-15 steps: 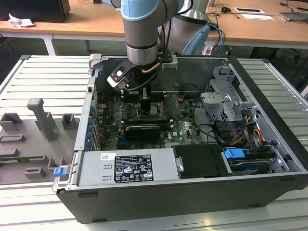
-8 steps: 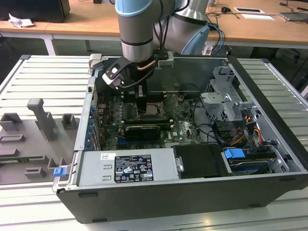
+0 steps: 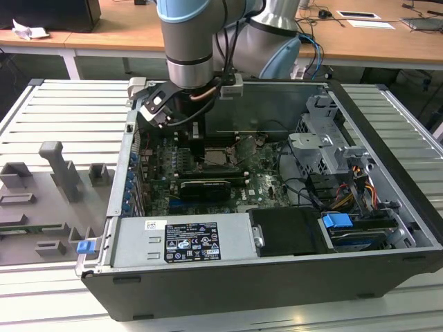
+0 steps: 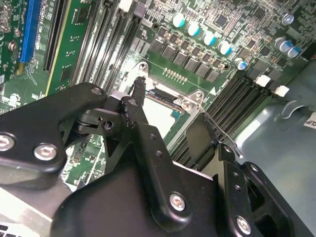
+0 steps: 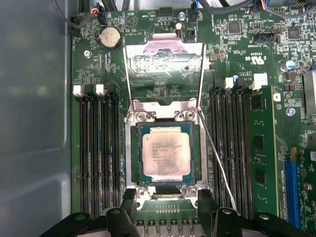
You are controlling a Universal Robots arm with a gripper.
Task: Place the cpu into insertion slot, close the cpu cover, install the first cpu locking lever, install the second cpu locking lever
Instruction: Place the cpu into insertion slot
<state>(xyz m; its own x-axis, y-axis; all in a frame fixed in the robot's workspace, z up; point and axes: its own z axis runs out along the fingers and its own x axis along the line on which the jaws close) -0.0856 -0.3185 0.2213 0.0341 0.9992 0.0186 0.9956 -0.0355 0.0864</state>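
The cpu [image 5: 166, 153], a pale silvery square chip, lies flat in the insertion slot [image 5: 132, 155] on the green board. The cpu cover [image 5: 165, 66], a shiny metal frame, stands swung up on its hinge beyond the slot. A thin wire locking lever [image 5: 217, 165] slants free beside the socket. My gripper [image 5: 167, 200] is open, its black fingertips [image 5: 129, 197] standing apart at the socket's near edge with nothing between them. In the second wrist view the gripper [image 4: 168, 106] hovers just over the cpu [image 4: 159, 112]. In the exterior view the gripper [image 3: 206, 146] reaches down into the open computer case.
Long black memory slots [image 5: 98, 153] flank the socket on both sides. A black card [image 3: 204, 188] lies across the board near the socket. A drive cage and cable bundle [image 3: 325, 149] fill the exterior view's right of the case [image 3: 387, 207]. Grey fixtures [image 3: 59, 173] stand on the table outside.
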